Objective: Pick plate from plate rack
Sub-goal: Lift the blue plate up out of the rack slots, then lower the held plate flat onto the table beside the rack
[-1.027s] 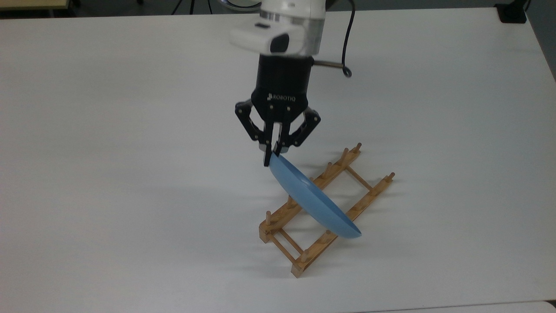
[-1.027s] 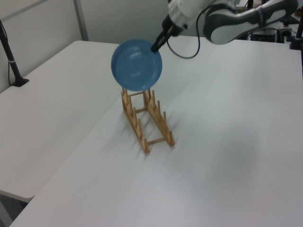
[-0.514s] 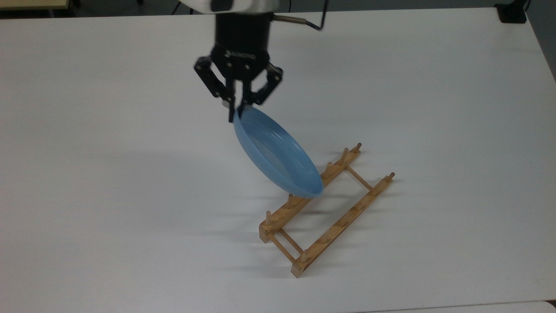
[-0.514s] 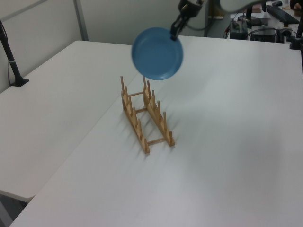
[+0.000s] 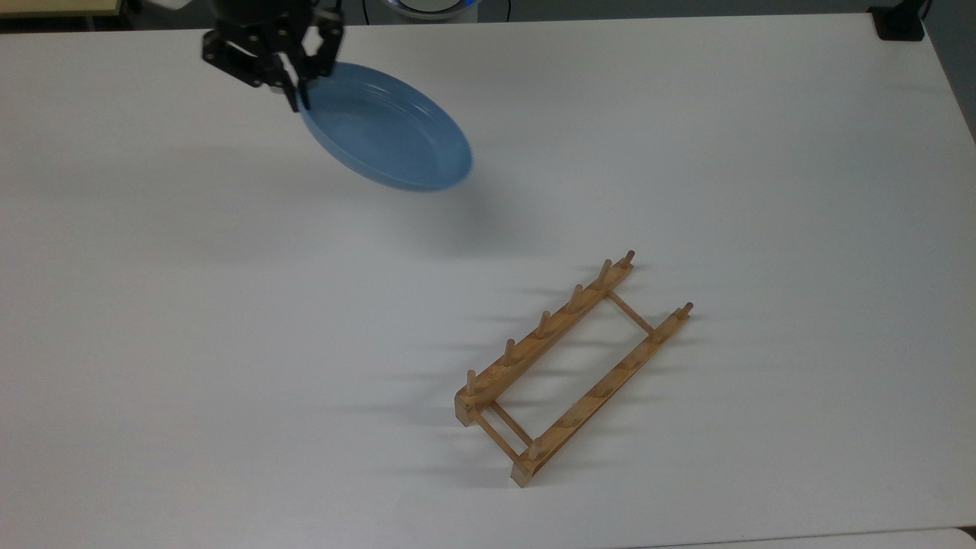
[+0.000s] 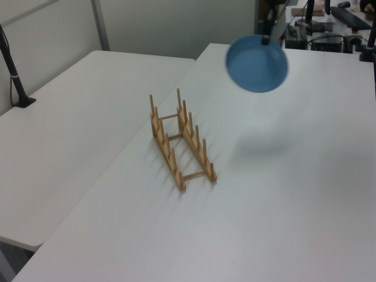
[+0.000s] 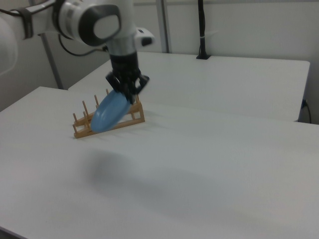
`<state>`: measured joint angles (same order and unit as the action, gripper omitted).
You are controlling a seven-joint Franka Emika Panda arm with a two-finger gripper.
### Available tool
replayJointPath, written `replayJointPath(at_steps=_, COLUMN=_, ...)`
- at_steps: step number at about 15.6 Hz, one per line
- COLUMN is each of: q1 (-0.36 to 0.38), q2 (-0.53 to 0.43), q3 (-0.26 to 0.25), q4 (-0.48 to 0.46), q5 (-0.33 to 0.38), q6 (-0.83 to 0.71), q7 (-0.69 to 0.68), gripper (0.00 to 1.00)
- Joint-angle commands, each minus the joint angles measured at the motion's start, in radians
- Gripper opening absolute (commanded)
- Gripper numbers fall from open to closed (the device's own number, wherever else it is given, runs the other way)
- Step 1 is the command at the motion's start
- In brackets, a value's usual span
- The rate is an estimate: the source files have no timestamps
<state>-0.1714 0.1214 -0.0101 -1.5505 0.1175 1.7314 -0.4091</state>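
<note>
The light-blue plate point(image 5: 389, 130) hangs in the air near the top view's upper left, tilted, well clear of the rack. My black gripper point(image 5: 296, 90) is shut on the plate's rim at its upper left edge. In the left view the plate point(image 6: 257, 63) floats high at the upper right, above its shadow on the table. The right view shows the gripper point(image 7: 126, 95) holding the plate point(image 7: 108, 114) in front of the rack point(image 7: 82, 124). The light-wood plate rack point(image 5: 568, 366) stands on the white table with nothing in it, and it sits at the middle of the left view point(image 6: 179, 140).
The white table point(image 5: 762, 191) stretches wide around the rack. A second white table point(image 6: 70, 123) adjoins it on the left view's left. A black clamp point(image 5: 898, 21) sits at the top view's far right corner, and a dark post point(image 6: 13, 70) stands at the left view's left edge.
The gripper has carried the plate away from the rack, toward the top view's upper left. The plate has tilted flatter. The rack has stayed in place.
</note>
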Motion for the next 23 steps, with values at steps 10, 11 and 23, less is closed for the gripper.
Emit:
replayJointPath(at_steps=10, q1=-0.171, q2=0.064, q3=-0.001, q4=-0.339, q5=0.071, q6=0.221, q7=-0.28, gripper=0.01)
replayJointPath(at_steps=11, q1=-0.169, q2=0.076, q3=-0.001, q4=-0.353, q5=0.071, q6=0.253, q7=-0.278, gripper=0.01)
replayJointPath(at_steps=23, q1=-0.171, q2=0.123, q3=-0.001, q4=-0.346, q5=0.071, q6=0.266, q7=-0.258, gripper=1.0)
